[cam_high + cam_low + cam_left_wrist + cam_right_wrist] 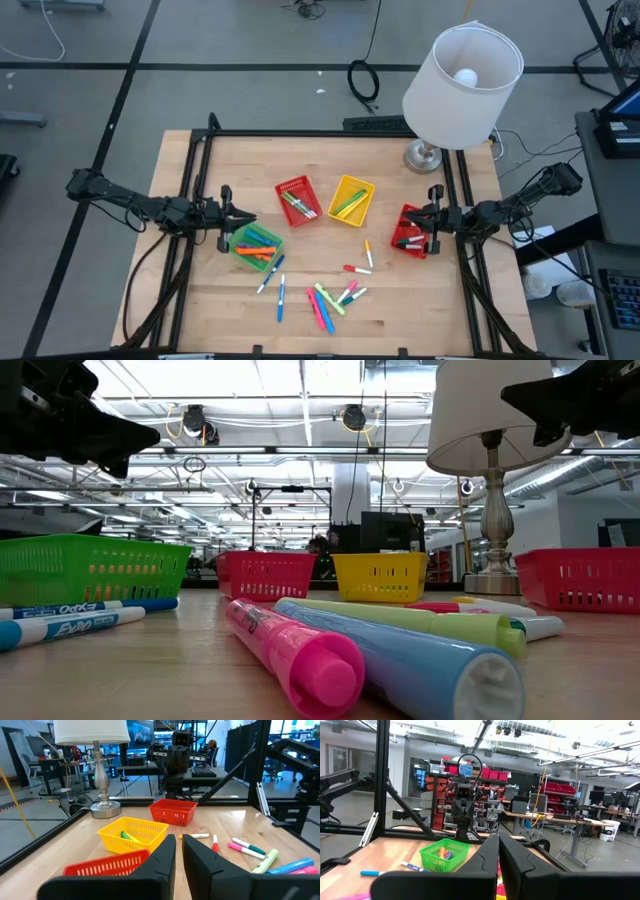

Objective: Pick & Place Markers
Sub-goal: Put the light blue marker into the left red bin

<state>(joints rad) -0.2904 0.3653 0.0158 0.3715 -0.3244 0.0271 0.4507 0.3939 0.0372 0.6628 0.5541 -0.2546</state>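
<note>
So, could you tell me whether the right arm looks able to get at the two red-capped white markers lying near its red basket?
Probably yes. The white markers lie loose on bare wood beside the red basket, with nothing on top. The right hand, shut and empty, hovers above that basket, so the way looks free.

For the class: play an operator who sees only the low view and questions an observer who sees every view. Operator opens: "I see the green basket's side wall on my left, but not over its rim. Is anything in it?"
Observer: Yes. The green basket holds several markers, with orange, green and blue among them.
Operator: Where is the left gripper?
Observer: The left gripper hangs above that basket's rim, at the basket's back.
Operator: And the right one?
Observer: The right gripper is shut, above the red basket near the table's right edge.
</note>
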